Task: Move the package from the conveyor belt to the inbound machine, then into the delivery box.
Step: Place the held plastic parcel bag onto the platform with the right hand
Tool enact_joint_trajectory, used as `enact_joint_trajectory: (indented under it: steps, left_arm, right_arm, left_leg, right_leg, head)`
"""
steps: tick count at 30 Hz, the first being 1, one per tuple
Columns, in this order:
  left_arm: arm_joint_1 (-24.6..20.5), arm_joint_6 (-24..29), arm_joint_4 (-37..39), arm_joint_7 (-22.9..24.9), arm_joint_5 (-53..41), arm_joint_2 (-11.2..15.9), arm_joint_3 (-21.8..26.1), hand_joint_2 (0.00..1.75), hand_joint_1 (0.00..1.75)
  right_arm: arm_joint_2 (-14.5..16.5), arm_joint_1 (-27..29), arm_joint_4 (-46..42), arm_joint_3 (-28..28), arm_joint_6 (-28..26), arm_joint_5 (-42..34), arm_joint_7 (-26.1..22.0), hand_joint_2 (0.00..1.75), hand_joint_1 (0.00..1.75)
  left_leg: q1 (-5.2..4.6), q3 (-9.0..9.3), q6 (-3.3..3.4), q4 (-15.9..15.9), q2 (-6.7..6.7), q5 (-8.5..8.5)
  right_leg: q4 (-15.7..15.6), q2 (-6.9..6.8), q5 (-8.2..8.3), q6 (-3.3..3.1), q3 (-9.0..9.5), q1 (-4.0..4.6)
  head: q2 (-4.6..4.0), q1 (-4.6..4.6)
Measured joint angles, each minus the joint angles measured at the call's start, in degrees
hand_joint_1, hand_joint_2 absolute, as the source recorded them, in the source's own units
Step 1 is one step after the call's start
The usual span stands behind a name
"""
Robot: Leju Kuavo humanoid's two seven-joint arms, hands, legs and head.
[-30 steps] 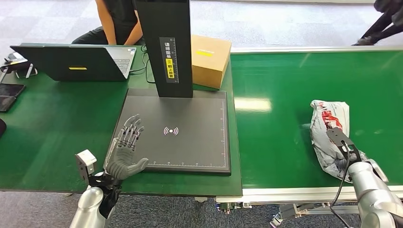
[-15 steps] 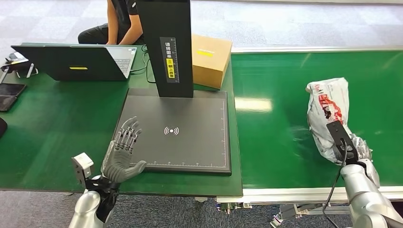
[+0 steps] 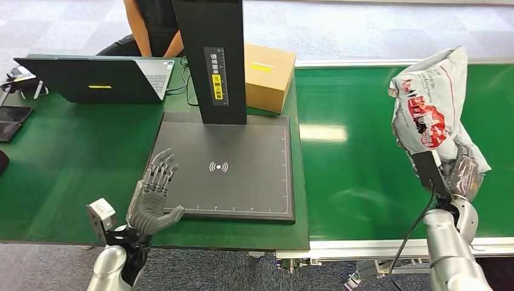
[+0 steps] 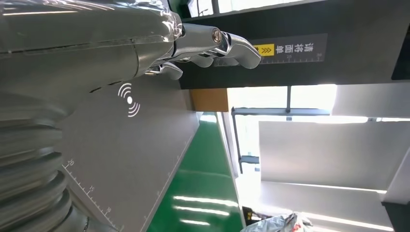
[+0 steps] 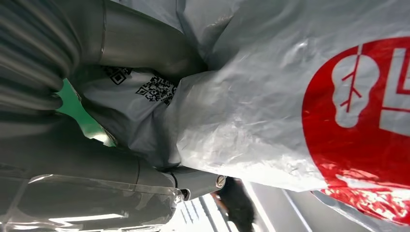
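My right hand grips the grey package, w/ red logo and QR codes, text unreadable, held up above the conveyor belt. Left hand hovers empty, fingers spread, at the inbound machine edge; its post carries a yellow label w/ Chinese text.

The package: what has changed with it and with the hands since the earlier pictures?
The right hand has lifted the package off the conveyor belt; it was lying flat and now stands up, held from below. The left hand stays open at the scanner plate's edge.
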Motion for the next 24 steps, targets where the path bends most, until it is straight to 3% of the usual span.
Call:
enact_joint_trajectory:
  steps: [5,11,24]
  left_arm:
    - [-0.2,1.34,0.0,-1.88,0.02,0.02,0.11,1.75,0.0]
    - [-0.94,2.23,-0.01,-3.73,1.53,0.12,0.45,1.75,0.0]
    - [-1.22,2.48,-0.75,-5.66,3.75,0.17,0.64,1.75,0.0]
  right_arm:
    - [1.48,2.93,-7.52,5.42,2.27,6.32,0.94,1.75,1.75]
    - [2.22,3.83,-14.98,16.37,6.27,16.46,2.2,1.75,1.75]
    - [2.75,-7.72,-16.09,42.81,13.28,19.76,1.51,1.75,1.75]
  left_leg:
    - [0.01,-0.01,-0.01,-0.02,0.02,0.01]
    - [0.01,-0.06,-0.04,-0.03,0.02,0.04]
    - [0.01,-0.08,-0.04,-0.02,0.03,0.08]
  right_leg:
    - [0.01,0.03,0.0,0.0,-0.04,0.0]
    - [0.04,0.03,0.01,-0.01,-0.08,0.0]
    - [0.09,0.04,0.01,-0.01,-0.11,0.0]
  head:
    - [0.0,0.0]
    - [0.0,-0.01]
    - [0.0,0.0]
